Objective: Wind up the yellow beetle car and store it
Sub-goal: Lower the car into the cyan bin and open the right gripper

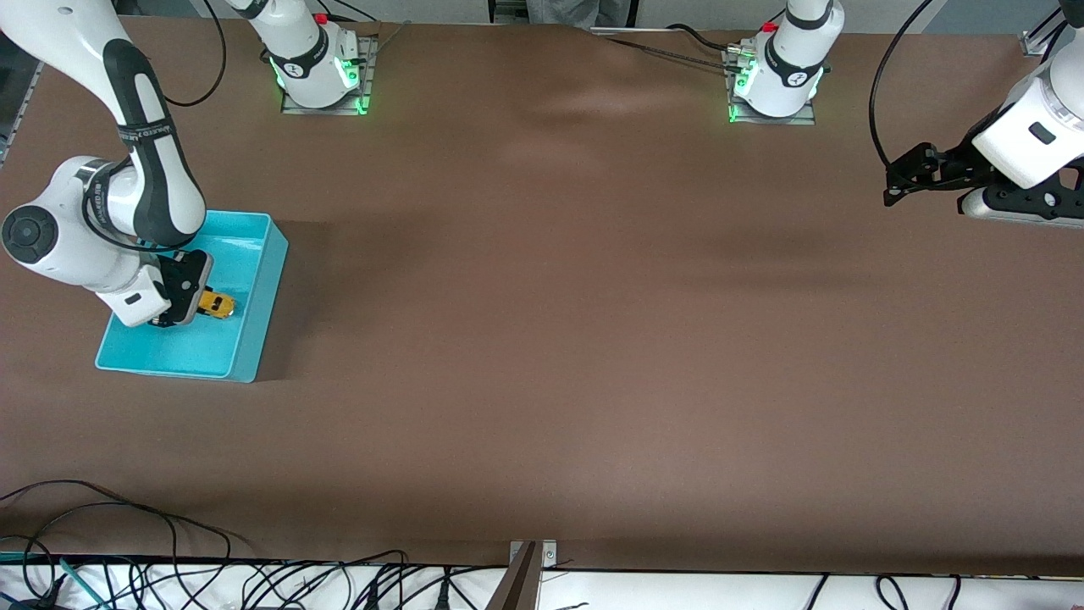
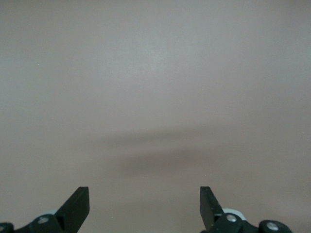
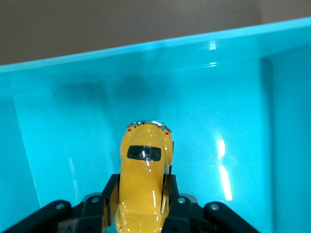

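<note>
The yellow beetle car [image 1: 218,305] [image 3: 143,179] is a tiny rounded toy with dark windows. My right gripper [image 1: 201,307] [image 3: 141,194] is shut on its sides and holds it inside the turquoise bin [image 1: 258,280] [image 3: 243,97], at the right arm's end of the table. Whether the car touches the bin's floor I cannot tell. My left gripper [image 1: 891,185] [image 2: 145,206] stands open with nothing between its fingers, over bare table at the left arm's end, and waits there.
The brown table [image 1: 576,339] stretches between the two arms. Both arm bases [image 1: 322,63] [image 1: 775,76] stand along its edge farthest from the front camera. Cables [image 1: 169,576] lie past the table's nearest edge.
</note>
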Controlling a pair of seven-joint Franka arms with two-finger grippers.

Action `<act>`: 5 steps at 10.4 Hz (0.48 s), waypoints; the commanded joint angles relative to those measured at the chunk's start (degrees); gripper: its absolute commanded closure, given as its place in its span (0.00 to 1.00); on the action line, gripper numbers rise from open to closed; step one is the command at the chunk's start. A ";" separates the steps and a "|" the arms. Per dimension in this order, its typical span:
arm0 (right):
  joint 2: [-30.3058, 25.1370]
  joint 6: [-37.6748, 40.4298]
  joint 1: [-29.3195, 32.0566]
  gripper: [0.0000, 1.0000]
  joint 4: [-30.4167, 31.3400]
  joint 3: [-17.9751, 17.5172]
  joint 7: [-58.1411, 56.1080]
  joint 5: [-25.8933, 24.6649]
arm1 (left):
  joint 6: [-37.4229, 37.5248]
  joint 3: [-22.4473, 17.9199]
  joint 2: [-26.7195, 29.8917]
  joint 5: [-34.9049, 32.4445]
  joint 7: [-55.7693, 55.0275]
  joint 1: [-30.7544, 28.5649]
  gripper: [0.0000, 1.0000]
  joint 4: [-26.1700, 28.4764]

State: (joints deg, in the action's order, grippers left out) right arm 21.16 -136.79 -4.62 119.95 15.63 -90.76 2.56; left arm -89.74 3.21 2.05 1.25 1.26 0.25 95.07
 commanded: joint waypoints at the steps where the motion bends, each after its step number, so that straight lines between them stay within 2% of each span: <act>1: -2.09 -2.86 -0.03 1.00 3.27 0.19 -0.82 -0.37 | 1.23 0.22 -0.38 -0.10 -0.38 -0.25 0.00 -1.46; 5: 0.02 -5.41 0.05 1.00 3.36 0.19 -0.82 -0.19 | 1.23 0.30 -0.46 -0.10 -0.38 -0.25 0.00 -1.38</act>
State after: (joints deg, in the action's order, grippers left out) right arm 21.55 -140.48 -4.63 122.22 15.72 -90.76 2.56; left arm -89.74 3.21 2.04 1.25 1.26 0.25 95.06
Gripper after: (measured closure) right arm 0.577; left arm 0.000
